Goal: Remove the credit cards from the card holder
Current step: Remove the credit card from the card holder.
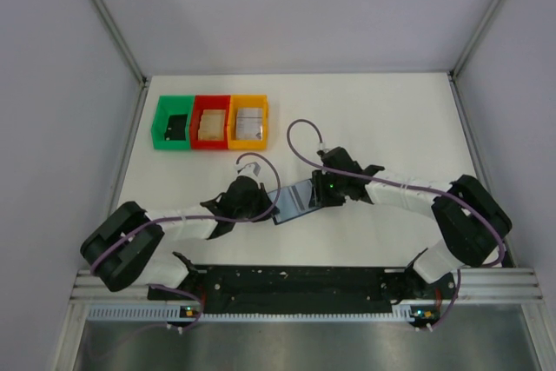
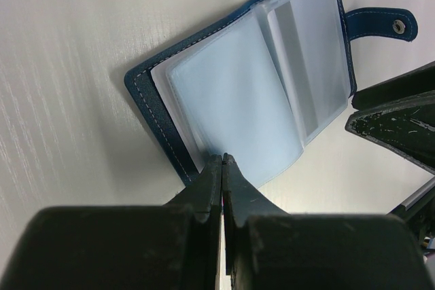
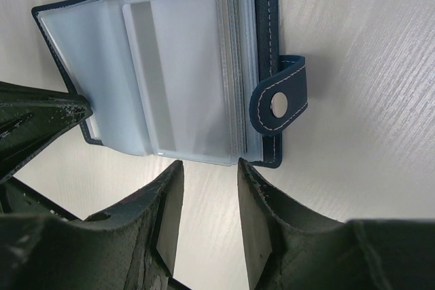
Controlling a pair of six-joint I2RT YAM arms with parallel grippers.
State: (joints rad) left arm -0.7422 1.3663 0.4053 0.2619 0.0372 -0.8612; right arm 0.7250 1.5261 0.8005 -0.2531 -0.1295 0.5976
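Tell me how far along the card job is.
Done: the holder lies open. In hand: the shut left gripper is at its near edge, and the open right gripper sits just short of the card side, empty. Left: pulling the cards out; that one is in its sleeve.

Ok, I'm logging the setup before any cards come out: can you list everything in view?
card holder: one, dark blue, lying open mid-table between the two hands
card: one visible, pale grey, in a clear sleeve of the holder; any others cannot be counted
strap: one, dark blue with a metal stud, on the holder's edge
bins: three, green, red, orange, in a row at far left; contents too small to name
table: one, white
left hand: one, black, shut, tips at the holder's edge
right hand: one, black, open, at the opposite edge
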